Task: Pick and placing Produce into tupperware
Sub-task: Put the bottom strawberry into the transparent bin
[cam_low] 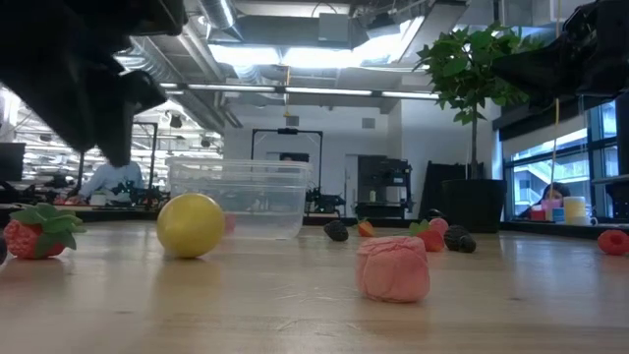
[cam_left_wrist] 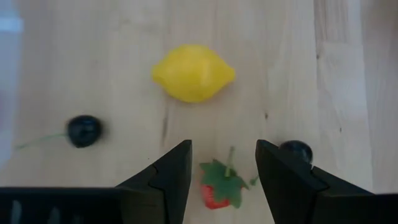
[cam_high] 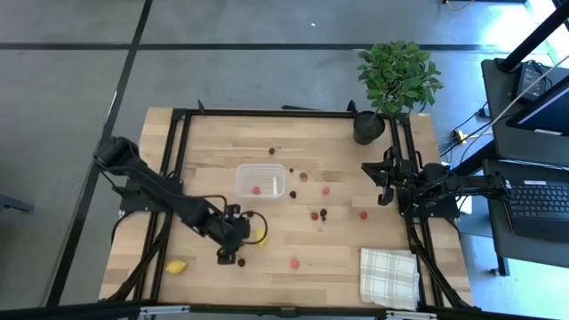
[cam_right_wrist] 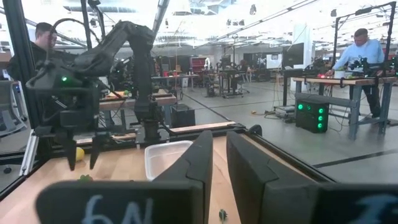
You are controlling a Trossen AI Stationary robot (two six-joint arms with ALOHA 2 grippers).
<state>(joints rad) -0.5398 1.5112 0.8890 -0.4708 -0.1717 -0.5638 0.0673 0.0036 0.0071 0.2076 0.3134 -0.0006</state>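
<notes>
Left pincer [cam_left_wrist: 224,163] is hovering over the table, fingers spread about halfway and empty, with a little strawberry [cam_left_wrist: 219,186] sitting right in the gap between them. This looks like the reach-and-grab step: the next move calls for a straight drop so the fingers bracket the berry, then a squeeze, a lift and a carry across to the tub [cam_high: 260,180]. The berry is red with a green leafy cap and thin stem. Just ahead of the fingertips lies a yellow lemon [cam_left_wrist: 193,73]; a dark berry [cam_left_wrist: 84,130] sits off to one side. The tub, clear plastic with rounded corners, stands near this pincer. Right pincer [cam_high: 385,184] waits closed at the table's far side
</notes>
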